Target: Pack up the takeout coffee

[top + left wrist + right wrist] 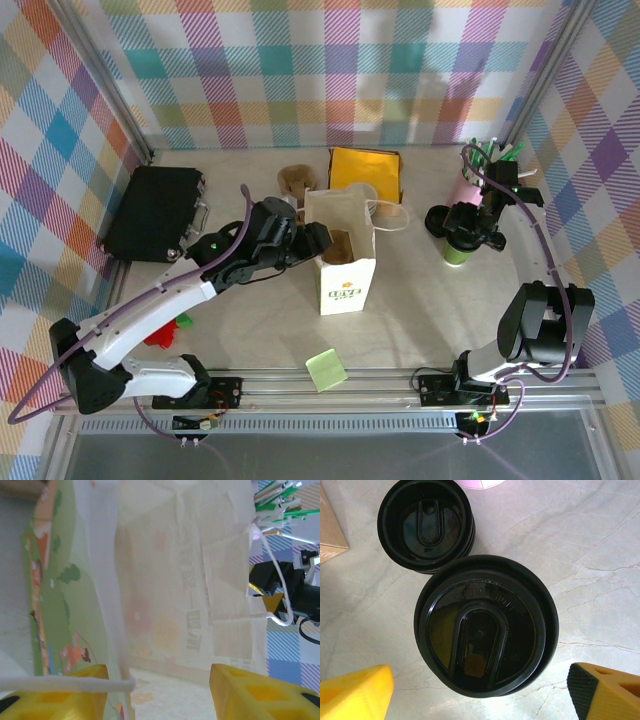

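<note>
Over on the right side of the top view, the takeout coffee (457, 248) is standing upright on the pale marbled table (420, 320). It's wearing its lid (485, 630), and the green lower band is peeking out under the arm. The right gripper (480, 692) is hanging straight above it, looking down on the lid. Its yellow fingers (355, 692) are sitting wide apart at the bottom corners of the wrist view, one either side of the cup. Bare table is showing between each finger and the lid, so nothing is being pinched. A second black lid (426, 525) is lying just beside the cup, toward the upper left of that view. The pink cup of straws (470, 178) is standing by the back wall, a bit above the coffee in the top view.

Mid-frame, a white paper bag (345, 255) is standing open. The left gripper (312, 240) is reaching in at the bag's left rim. In its wrist cam the jaws are sitting partway spread, with the bag's thin side wall running down between them, close to the left-hand finger. The white string handle (65, 684) is lying across that finger's tip. The fingers aren't pressing together on the paper.

Also lying around: a black case (155, 212) at the left, a yellow packet (365, 172) behind the bag, and a green sticky note (326, 369) near the front edge.
</note>
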### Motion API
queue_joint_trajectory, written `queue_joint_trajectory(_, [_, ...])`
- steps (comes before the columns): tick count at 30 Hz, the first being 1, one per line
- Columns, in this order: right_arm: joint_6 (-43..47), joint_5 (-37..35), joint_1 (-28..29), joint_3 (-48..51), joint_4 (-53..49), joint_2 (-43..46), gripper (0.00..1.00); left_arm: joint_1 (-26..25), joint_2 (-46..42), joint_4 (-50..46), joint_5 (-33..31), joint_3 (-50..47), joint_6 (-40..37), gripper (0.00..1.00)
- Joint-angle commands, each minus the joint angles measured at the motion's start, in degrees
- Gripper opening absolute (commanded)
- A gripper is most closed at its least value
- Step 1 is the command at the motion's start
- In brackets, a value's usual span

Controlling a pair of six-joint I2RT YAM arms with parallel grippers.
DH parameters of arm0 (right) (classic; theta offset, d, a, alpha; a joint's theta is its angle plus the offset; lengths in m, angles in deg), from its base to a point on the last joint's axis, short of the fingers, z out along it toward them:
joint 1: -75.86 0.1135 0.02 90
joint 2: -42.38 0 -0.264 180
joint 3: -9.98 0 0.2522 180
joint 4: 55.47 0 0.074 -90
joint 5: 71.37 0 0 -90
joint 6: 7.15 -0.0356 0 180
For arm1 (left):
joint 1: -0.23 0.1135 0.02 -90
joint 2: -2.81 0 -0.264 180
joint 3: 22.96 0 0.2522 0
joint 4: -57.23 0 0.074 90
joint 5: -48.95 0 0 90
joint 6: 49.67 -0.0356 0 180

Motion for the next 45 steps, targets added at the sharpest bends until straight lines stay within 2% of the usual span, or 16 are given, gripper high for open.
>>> queue_joint_trajectory(1, [-0.04,0.93,-0.42,-1.52,-1.37,-0.55,0.90,-0.25,-2.84,-5.77,-6.07,4.02,-5.84,0.56])
queue_joint_trajectory(7, [0.94,0.75,-0.43,-2.99,-3.15,-2.54,0.88,0.35,-4.39,-10.41,-11.31,6.52,-10.71,0.56])
queue_joint_trajectory(18, [1.83,1.33,-0.42,-5.99,-5.74,-7.32,0.82,1.00,-7.85,-11.51,-14.47,5.28,-13.56,0.56])
queue_joint_trajectory(27, [2.98,-0.31,-0.43,-7.39,-7.43,-9.61,0.78,1.14,-8.90,-10.85,-14.76,3.72,-13.72,0.56])
queue_joint_trajectory(45, [3.38,-3.11,-0.40,-10.37,-8.60,-11.67,0.81,1.29,-8.78,-10.10,-14.18,2.52,-13.74,0.56])
